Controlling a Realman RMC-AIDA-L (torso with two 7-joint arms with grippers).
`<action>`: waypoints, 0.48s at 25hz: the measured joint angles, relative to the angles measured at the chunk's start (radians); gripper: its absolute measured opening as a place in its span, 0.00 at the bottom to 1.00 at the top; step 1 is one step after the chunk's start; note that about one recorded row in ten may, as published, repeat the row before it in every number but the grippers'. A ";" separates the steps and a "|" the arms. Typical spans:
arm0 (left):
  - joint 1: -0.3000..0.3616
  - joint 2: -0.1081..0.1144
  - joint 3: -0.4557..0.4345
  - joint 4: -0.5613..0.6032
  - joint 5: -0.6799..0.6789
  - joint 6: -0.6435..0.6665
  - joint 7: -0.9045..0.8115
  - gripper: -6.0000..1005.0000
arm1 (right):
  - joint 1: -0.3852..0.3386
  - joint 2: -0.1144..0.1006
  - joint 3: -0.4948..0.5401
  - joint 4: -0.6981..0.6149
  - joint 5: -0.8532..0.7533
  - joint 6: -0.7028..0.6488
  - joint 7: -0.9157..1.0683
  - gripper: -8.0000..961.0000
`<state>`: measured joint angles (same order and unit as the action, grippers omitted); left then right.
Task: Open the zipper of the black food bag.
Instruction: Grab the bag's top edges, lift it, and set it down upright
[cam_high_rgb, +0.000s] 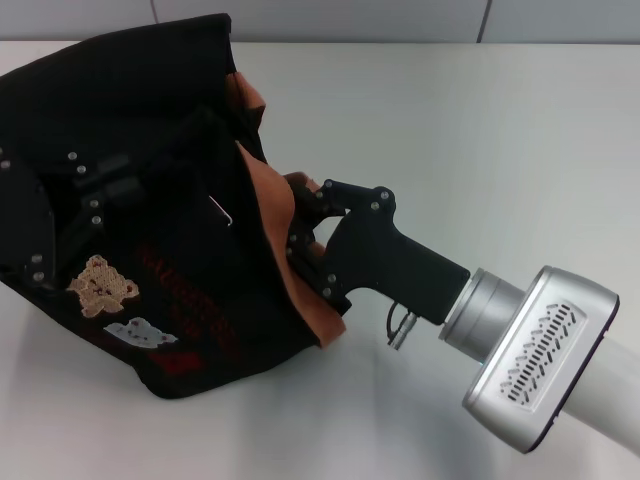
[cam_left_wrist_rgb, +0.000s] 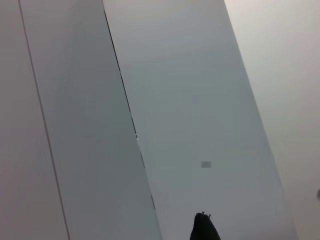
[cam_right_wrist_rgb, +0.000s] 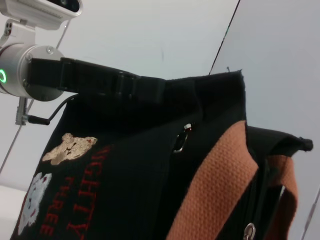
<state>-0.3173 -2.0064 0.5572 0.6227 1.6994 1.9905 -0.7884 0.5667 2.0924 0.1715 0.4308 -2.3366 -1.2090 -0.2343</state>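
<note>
The black food bag (cam_high_rgb: 150, 250) stands tilted at the table's left, with bear patches (cam_high_rgb: 102, 285) and red lettering on its face. My right gripper (cam_high_rgb: 308, 245) is at the bag's right side, opening on a bunched fold of its orange-brown trim (cam_high_rgb: 275, 205). My left gripper (cam_high_rgb: 80, 200) lies against the bag's upper left, black on black. In the right wrist view the left arm (cam_right_wrist_rgb: 30, 70) reaches to the bag's top edge (cam_right_wrist_rgb: 210, 82). A small silvery pull (cam_right_wrist_rgb: 181, 143) hangs on the lettered face. The zipper along the mouth is hidden in folds.
The white table (cam_high_rgb: 450, 130) stretches to the right and behind the bag. My right arm's silver wrist (cam_high_rgb: 535, 350) crosses the lower right corner. Grey wall panels (cam_left_wrist_rgb: 175, 100) fill the left wrist view, with a black tip of the bag (cam_left_wrist_rgb: 205, 229) at the edge.
</note>
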 joint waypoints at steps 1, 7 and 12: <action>-0.001 0.000 0.004 0.000 0.000 -0.001 0.000 0.10 | 0.002 0.000 0.015 0.002 0.001 0.000 0.000 0.32; -0.001 -0.002 0.019 -0.001 0.000 -0.001 0.001 0.10 | 0.001 0.000 0.076 0.003 0.004 0.003 -0.001 0.32; -0.003 -0.003 0.020 -0.008 0.002 0.000 0.001 0.10 | 0.008 0.000 0.083 0.006 -0.001 0.029 -0.001 0.32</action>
<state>-0.3206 -2.0095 0.5768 0.6144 1.7011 1.9906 -0.7870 0.5749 2.0923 0.2544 0.4369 -2.3374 -1.1802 -0.2354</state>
